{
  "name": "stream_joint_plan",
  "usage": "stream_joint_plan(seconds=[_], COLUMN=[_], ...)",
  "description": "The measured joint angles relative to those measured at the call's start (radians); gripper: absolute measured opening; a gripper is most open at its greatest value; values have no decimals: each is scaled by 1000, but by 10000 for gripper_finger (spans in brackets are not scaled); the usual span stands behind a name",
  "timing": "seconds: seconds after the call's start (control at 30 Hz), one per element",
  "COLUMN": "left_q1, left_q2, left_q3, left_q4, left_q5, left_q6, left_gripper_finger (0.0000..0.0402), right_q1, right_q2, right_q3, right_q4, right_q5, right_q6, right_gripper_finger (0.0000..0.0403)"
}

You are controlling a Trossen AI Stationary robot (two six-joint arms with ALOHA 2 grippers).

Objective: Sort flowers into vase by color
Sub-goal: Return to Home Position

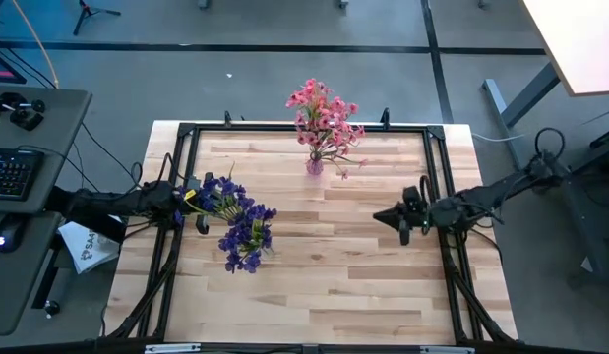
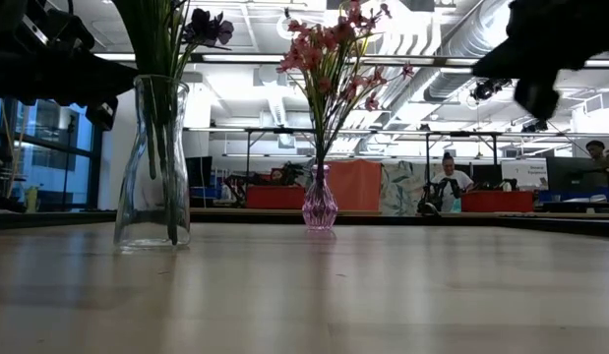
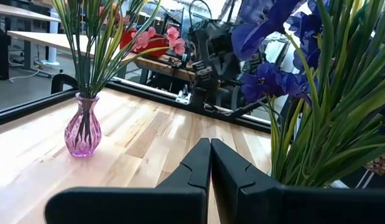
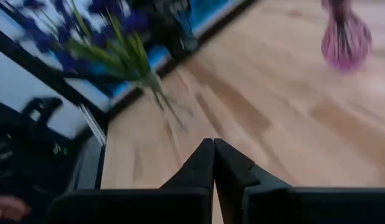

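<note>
We're keeping the left gripper (image 3: 210, 142), fingers together, still near the purple flowers (image 1: 243, 231) in the transparent vase (image 2: 152, 167) beside it (right gripper (image 4: 213, 142) likewise pinched, empty); pink flowers (image 1: 324, 113) fill the pink vase (image 1: 314, 165).

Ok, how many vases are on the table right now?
2. A pink vase stands at the middle of the table's far edge, holding pink flowers. A clear vase stands on the left side, holding purple flowers. No others show.
</note>
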Motion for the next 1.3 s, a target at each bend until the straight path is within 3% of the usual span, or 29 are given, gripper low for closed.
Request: stream_joint_plan(seconds=[0.13, 0.33, 0.87, 1.03, 1.3], left_q1=[0, 0, 0, 0, 0], left_q2=[0, 0, 0, 0, 0], left_q3=[0, 0, 0, 0, 0], left_q4=[0, 0, 0, 0, 0], left_q5=[0, 0, 0, 0, 0], left_q6=[0, -7, -7, -7, -7], left_gripper_finger=[0, 0, 0, 0, 0], right_q1=[-140, -258, -291, -291, -291], right_q2=[-26, -113, -519, -542, -540], right_q3=[-91, -148, -357, -357, -357], right_q4=[176, 198, 146, 109, 108], right_q5=[-112, -254, -283, -260, -260], right_q6=[-143, -317, -473, -610, -616], right_gripper_finger=[3, 1, 0, 0, 0])
